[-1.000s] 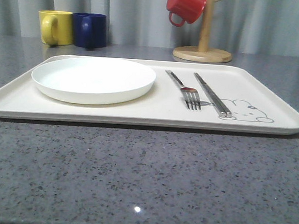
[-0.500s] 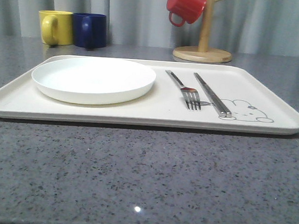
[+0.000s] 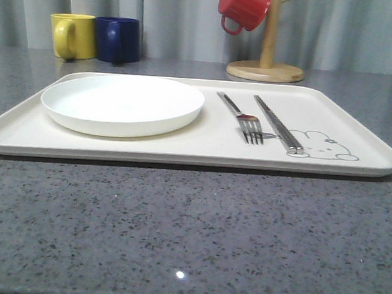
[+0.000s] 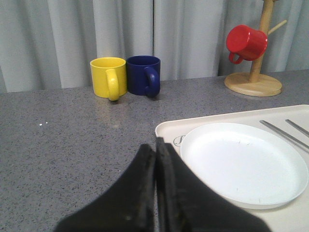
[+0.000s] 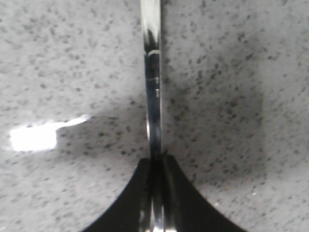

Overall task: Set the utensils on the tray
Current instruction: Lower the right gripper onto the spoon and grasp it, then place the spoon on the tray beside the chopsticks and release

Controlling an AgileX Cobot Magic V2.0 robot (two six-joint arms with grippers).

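**Tray loaded with plate, fork and chopsticks; right gripper pinching a slim metal utensil**

We record a grey speckled stone surface (image 3: 190, 234) carrying all items. On it lies the large flat rectangular cream tray (image 3: 182, 149) with rounded corners, a low raised rim and a grey rabbit drawing at its near right corner.

On the left part of the tray we find the round shallow white plate (image 3: 122, 103), sitting flat. To its right, apart from it, lies the slim shiny silver metal fork (image 3: 242, 116), tines toward the camera. Just beside the fork on its right lies the pair of flat metal chopsticks (image 3: 277, 123), their near ends touching the rabbit drawing.

Behind the tray on the right stands a wooden mug tree (image 3: 268, 51) on a round base, with a red mug (image 3: 242, 9) hanging from it. At the far left stand a yellow mug (image 3: 74, 35) and a dark blue mug (image 3: 118, 39), touching side by side.

In the left wrist view, the left gripper (image 4: 155, 150) has its black fingers pressed together with nothing between them, near the tray's corner.

In the right wrist view, the right gripper (image 5: 155, 162) pinches a narrow shiny metal utensil handle (image 5: 152, 72) above the speckled surface. We cannot tell which utensil this is.
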